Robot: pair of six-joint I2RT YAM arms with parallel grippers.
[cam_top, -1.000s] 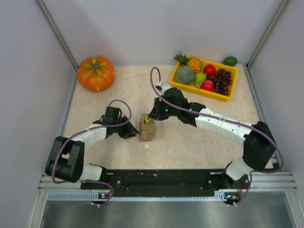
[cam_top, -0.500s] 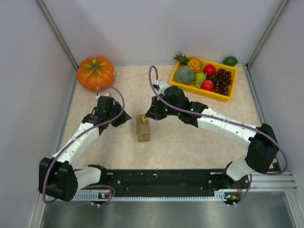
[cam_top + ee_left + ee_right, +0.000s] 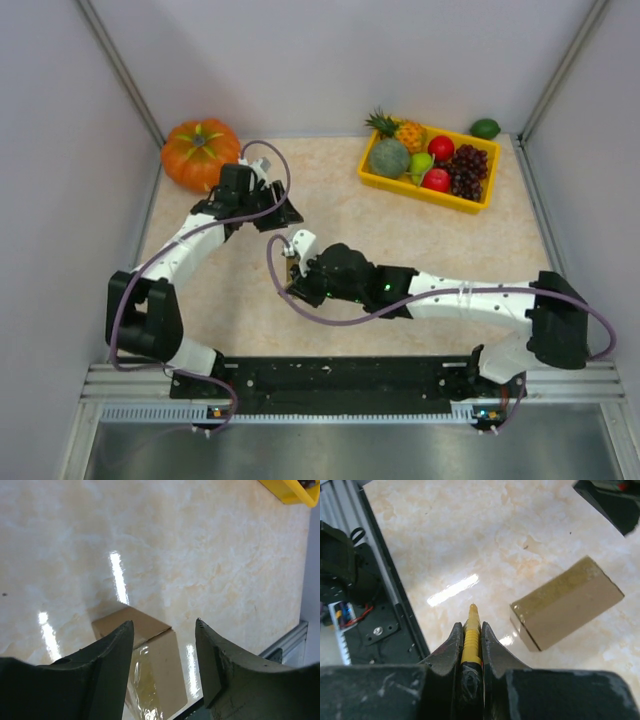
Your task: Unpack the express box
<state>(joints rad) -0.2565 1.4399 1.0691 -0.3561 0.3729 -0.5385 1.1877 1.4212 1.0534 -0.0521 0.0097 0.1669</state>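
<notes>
The express box (image 3: 567,605), a small brown carton with a taped seam, lies on the table. In the top view only a sliver of it (image 3: 291,268) shows beside the right wrist. My right gripper (image 3: 471,626) is shut on a yellow-tipped tool (image 3: 471,630) and points left across the table, with the box off to its right and not touching. My left gripper (image 3: 165,625) is open and holds nothing. It hangs above and behind the box (image 3: 152,665), near the pumpkin in the top view (image 3: 283,213).
An orange pumpkin (image 3: 201,153) sits at the back left, close to the left wrist. A yellow fruit tray (image 3: 420,193) stands at the back right with a lime (image 3: 485,128) beyond it. The aluminium rail (image 3: 350,580) runs along the near edge.
The left arm swung away from the box toward the back, its jaws widening. The right arm moved from behind the box to its near side and now covers most of it.
</notes>
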